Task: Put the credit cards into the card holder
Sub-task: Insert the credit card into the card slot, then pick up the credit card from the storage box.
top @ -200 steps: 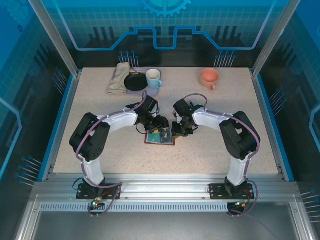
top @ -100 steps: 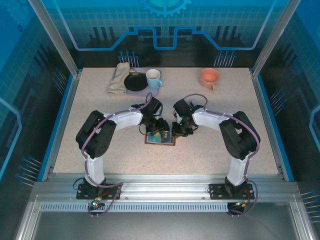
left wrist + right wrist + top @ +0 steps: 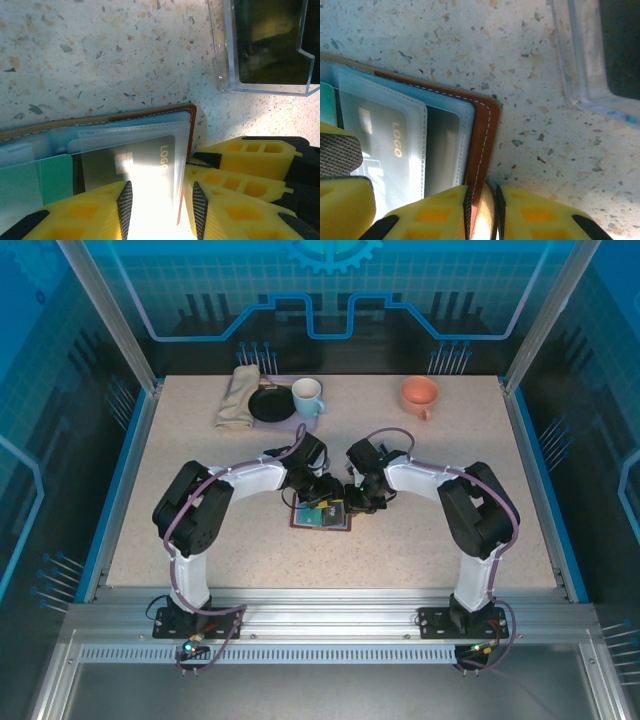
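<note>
Top external: speckled beige table, blue rim, blue glazed enclosure walls. Card holder lies open mid-table between both arms. Left gripper: fingers partly apart, straddling end of sleeved grey card; grip unclear. Right gripper: fingers narrow, pinching card holder's brown edge.

Card holder open on speckled table, left arm and right arm bent over it (wrists close)

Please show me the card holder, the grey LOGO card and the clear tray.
card holder [image 3: 482, 132]: right wrist view, on its brown leather edge.
grey LOGO card [image 3: 142, 162]: left wrist view, beside the printed word.
clear tray [image 3: 222, 52]: left wrist view, on its left wall.
</note>
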